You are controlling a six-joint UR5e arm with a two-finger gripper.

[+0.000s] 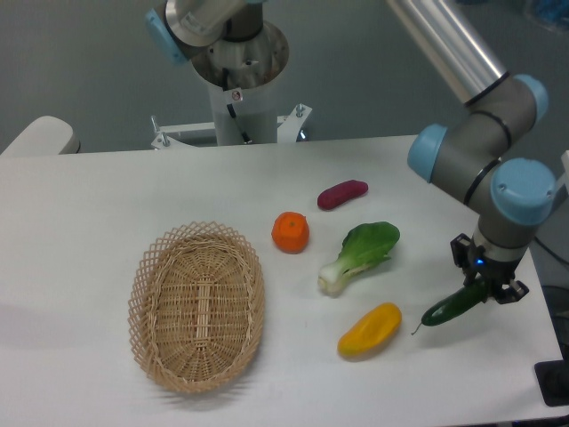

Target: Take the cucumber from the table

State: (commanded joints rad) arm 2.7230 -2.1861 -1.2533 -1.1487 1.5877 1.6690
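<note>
Lifting straight up was probably best here: the cucumber (451,307) was gripped by the gripper (481,290) at its right end, tilted above the table (107,187).

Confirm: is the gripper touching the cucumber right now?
Touching. The fixed camera view shows the gripper closed around the upper end of the cucumber, no gap visible between fingers and the dark green skin.

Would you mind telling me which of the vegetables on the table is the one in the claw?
The dark green cucumber, at the table's right edge. The claw is closed around it; the others lie untouched.
</note>
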